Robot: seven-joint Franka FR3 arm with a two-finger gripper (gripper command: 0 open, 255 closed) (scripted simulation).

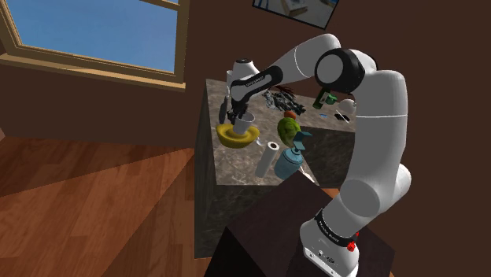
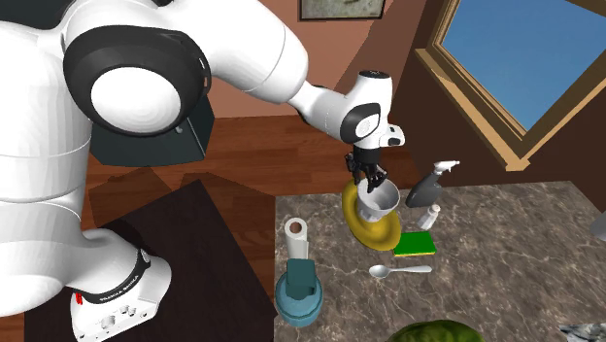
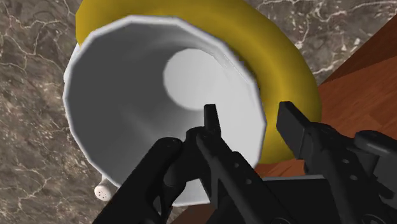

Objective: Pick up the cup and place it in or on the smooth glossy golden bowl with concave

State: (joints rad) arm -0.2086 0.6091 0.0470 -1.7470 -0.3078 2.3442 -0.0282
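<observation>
**Cup in the bowl, hard by the counter's edge**

Shoulder view: my pincer (image 1: 238,116) hangs over the cup (image 1: 245,121), which sits in the yellow bowl (image 1: 236,139). The bowl lies just beside the counter's (image 1: 236,173) edge on this view's left, and the wooden floor (image 1: 94,204) lies beyond that edge. On this view's right, a green lump (image 1: 291,126) and a blue bottle (image 1: 287,164) stand near. Bare marble lies open in front of the bowl, toward the camera.

Second exterior view: my pincer (image 2: 370,182) is at the rim of the cup (image 2: 379,202), and the cup looks tipped inside the bowl (image 2: 374,233). A green sponge (image 2: 418,243) lies just beside the bowl, with a spoon (image 2: 396,270) near it. A spray bottle (image 2: 434,183) and a shaker (image 2: 429,216) crowd this view's right. On the bowl's other side the marble is bare as far as a white roll (image 2: 294,233) near the counter's (image 2: 505,253) side edge.

Wrist view: one of my fingers is inside the cup (image 3: 121,83). The other is outside it, over the bowl (image 3: 280,54), and the cup's wall runs between them. A strip shows on each side of that wall, so my pincer (image 3: 249,114) stands narrowly parted and clasps nothing. The floor (image 3: 362,70) shows just past the bowl's rim.
</observation>
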